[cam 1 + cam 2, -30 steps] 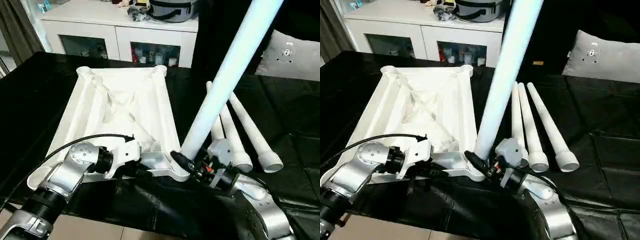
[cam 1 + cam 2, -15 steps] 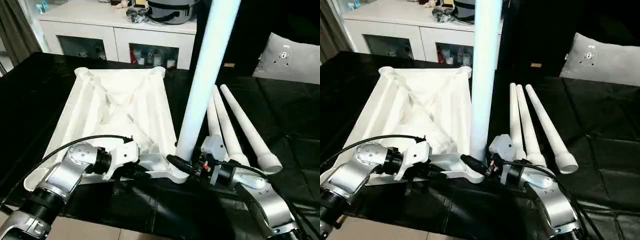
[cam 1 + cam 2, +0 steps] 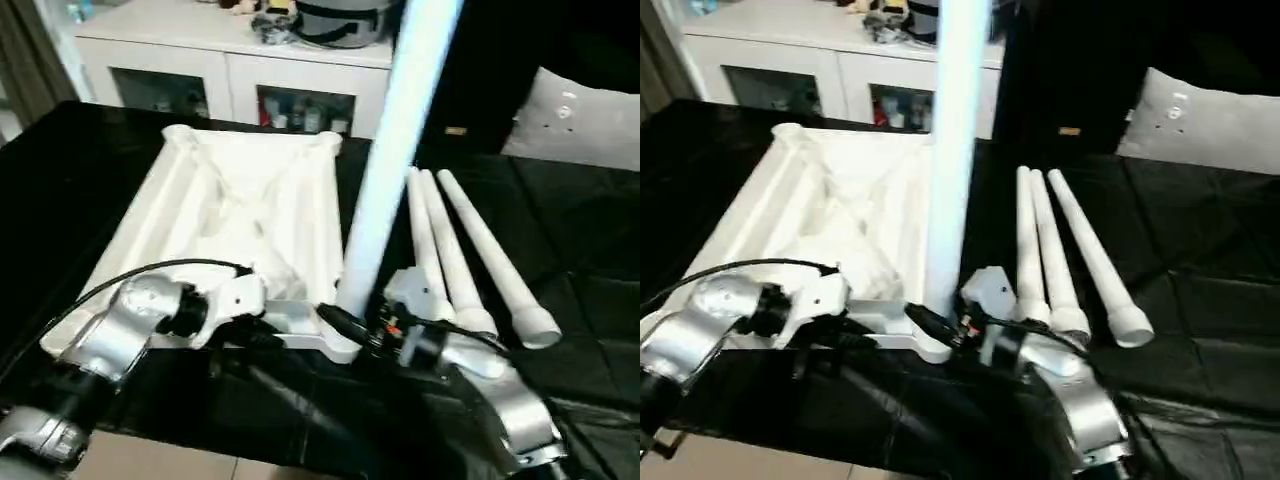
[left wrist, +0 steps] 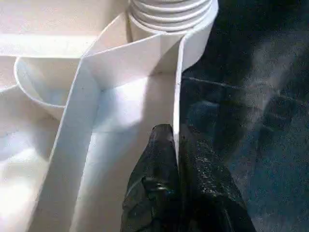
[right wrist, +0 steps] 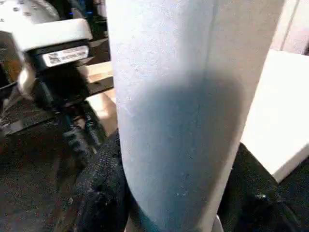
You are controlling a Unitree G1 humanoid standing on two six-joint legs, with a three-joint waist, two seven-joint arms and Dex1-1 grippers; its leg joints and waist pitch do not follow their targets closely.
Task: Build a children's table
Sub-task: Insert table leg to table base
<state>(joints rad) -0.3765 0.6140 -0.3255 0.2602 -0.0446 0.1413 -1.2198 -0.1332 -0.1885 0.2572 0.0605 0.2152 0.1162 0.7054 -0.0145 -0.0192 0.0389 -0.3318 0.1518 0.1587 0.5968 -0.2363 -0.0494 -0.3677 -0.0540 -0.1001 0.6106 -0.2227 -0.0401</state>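
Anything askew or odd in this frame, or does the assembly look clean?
Nothing looks damaged. The held leg stands in the tabletop's near corner socket but leans slightly in the left eye view, so it may not be seated squarely. The right gripper grips its base; the left gripper pinches the rim. Three spare legs lie neatly alongside.

1. Tabletop (image 3: 240, 200) lies upside down on the left of the table (image 3: 600, 260).
2. One leg (image 3: 395, 140) stands in its near right corner socket (image 4: 169, 14).
3. Three legs (image 3: 1060, 250) lie side by side just right of it.
4. Pillow-like bag (image 3: 1210, 120) sits far back right, cabinet (image 3: 230, 70) behind.
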